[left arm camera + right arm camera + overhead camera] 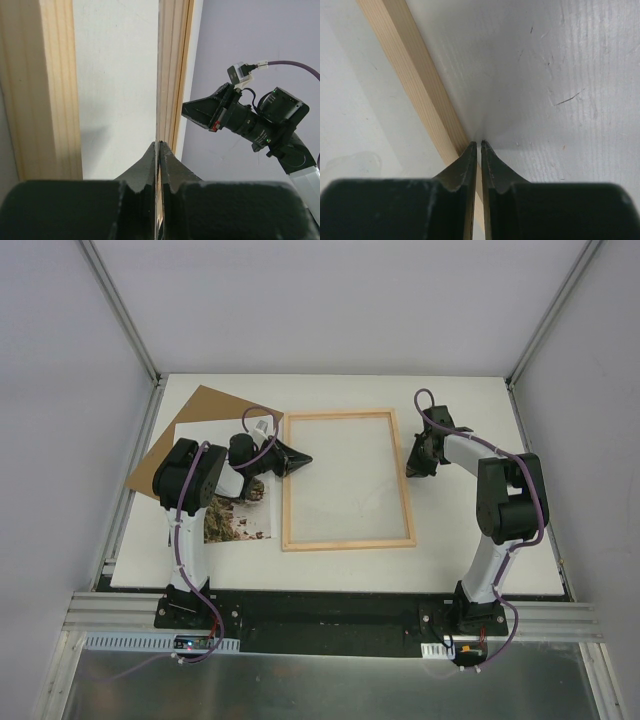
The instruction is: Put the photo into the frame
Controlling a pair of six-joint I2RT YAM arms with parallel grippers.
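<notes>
The light wooden frame (348, 542) lies flat in the middle of the table. My left gripper (303, 460) is shut, its tips past the frame's left rail, over the opening. In the left wrist view those tips (159, 143) show in front of a rail (172, 75). My right gripper (410, 472) is at the right rail, jaws almost together with nothing between them. In the right wrist view its tips (480, 143) rest beside the rail (410, 70). The photo (240, 523) lies left of the frame, partly under my left arm.
A brown backing board (185, 435) lies at the back left, partly under the photo. The white table (570, 75) ends at grey walls on three sides. My right arm's gripper (210, 112) shows in the left wrist view.
</notes>
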